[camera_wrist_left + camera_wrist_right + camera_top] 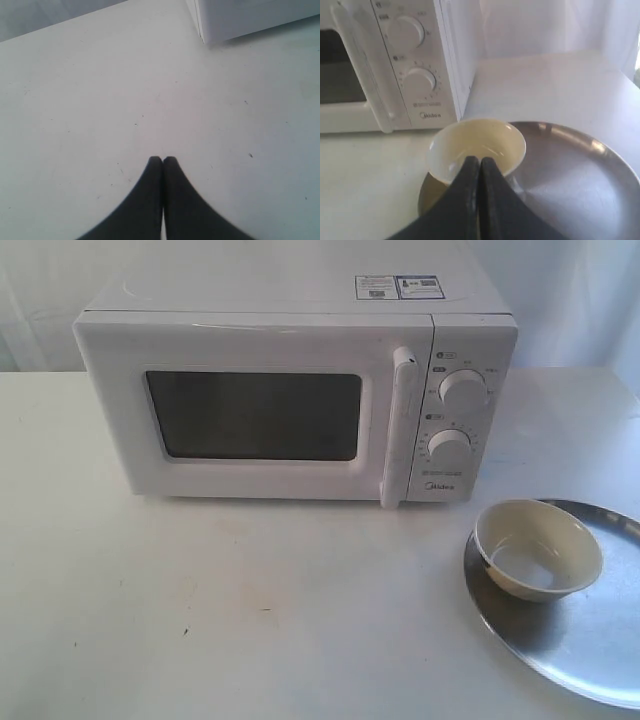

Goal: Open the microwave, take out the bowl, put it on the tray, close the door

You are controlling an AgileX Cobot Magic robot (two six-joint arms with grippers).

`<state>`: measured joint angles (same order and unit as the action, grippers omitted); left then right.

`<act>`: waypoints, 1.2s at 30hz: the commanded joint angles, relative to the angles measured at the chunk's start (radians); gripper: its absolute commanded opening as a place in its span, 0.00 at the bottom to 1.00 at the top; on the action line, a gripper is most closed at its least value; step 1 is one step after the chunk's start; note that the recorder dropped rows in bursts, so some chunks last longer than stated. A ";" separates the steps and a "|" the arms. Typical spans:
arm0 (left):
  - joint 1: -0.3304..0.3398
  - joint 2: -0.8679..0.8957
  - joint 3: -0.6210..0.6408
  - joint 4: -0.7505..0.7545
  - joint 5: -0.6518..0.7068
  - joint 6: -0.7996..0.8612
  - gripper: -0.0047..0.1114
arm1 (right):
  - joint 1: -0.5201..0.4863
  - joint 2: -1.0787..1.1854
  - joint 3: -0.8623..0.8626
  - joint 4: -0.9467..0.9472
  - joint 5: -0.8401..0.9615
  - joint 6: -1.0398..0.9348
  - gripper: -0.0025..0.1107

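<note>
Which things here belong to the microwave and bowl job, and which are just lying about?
Part of the job: microwave, door, cream bowl, silver tray.
Just there: white table, stickers on the microwave's top, white backdrop.

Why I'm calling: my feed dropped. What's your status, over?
Left gripper shut, empty; right gripper shut, empty. Bowl on tray, microwave door shut. Nothing in the way.

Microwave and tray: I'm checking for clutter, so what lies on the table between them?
Nothing: in the exterior view only bare table shows between the microwave and the tray. The bowl sits on the tray, not in the gap.
</note>
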<state>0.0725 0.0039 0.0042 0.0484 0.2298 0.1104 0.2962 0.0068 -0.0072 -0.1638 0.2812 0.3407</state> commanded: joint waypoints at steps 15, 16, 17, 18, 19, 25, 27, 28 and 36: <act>-0.004 -0.004 -0.004 -0.004 0.002 -0.002 0.04 | -0.008 -0.007 0.007 -0.012 0.038 -0.328 0.02; -0.004 -0.004 -0.004 -0.004 0.002 -0.002 0.04 | -0.008 -0.007 0.007 -0.012 0.038 -0.365 0.02; -0.004 -0.004 -0.004 -0.004 0.002 -0.002 0.04 | -0.008 -0.007 0.007 -0.012 0.038 -0.367 0.02; -0.004 -0.004 -0.004 -0.004 0.002 -0.002 0.04 | -0.008 -0.007 0.007 -0.012 0.038 -0.364 0.02; -0.004 -0.004 -0.004 -0.004 0.002 -0.002 0.04 | -0.008 -0.007 0.007 -0.009 0.038 -0.360 0.02; -0.004 -0.004 -0.004 -0.004 0.002 -0.002 0.04 | -0.008 -0.007 0.007 -0.009 0.039 -0.310 0.02; -0.004 -0.004 -0.004 -0.004 0.002 -0.002 0.04 | -0.008 -0.007 0.007 -0.009 0.039 -0.310 0.02; -0.004 -0.004 -0.004 -0.004 0.002 -0.002 0.04 | -0.008 -0.007 0.007 -0.009 0.039 -0.310 0.02; -0.004 -0.004 -0.004 -0.004 0.002 -0.002 0.04 | -0.008 -0.007 0.007 -0.009 0.054 -0.329 0.02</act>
<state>0.0725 0.0039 0.0042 0.0484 0.2298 0.1104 0.2962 0.0068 -0.0051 -0.1661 0.3351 0.0186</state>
